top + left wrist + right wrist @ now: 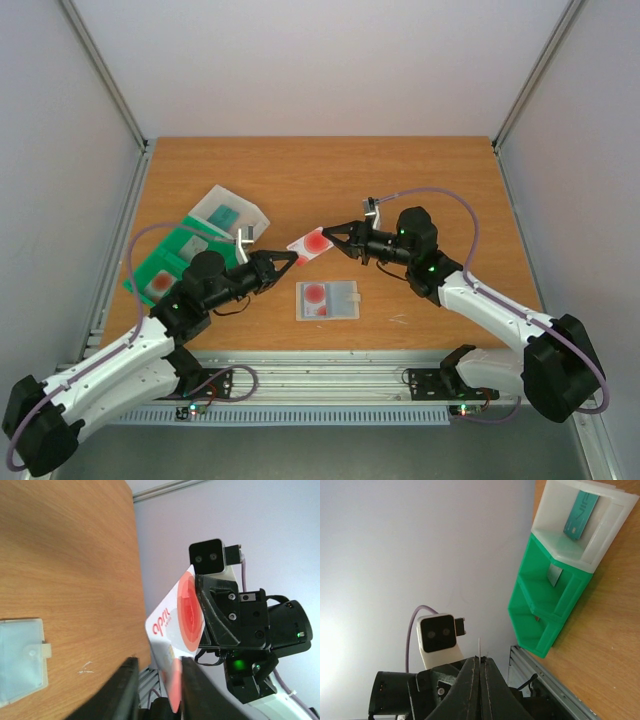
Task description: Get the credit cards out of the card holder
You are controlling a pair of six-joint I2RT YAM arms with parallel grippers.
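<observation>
A white credit card with a red disc [312,242] hangs in the air above the table's middle. My right gripper [330,236] is shut on its right end; in the right wrist view only its thin edge [479,647] shows above the shut fingertips [480,659]. My left gripper [290,258] reaches in from the left. The card's [180,620] lower end lies between the left gripper's jaws [159,664], against one finger, with a gap to the other. The pale card holder [328,300] lies flat on the table below, a red-marked card showing through it. The left wrist view shows the holder [20,660] at lower left.
A green compartmented tray [175,262] stands at the left, with a grey card [554,574] in one compartment. A whitish box [228,212] behind it holds a teal card [580,515]. The table's near edge and metal rail [330,375] run just below the holder.
</observation>
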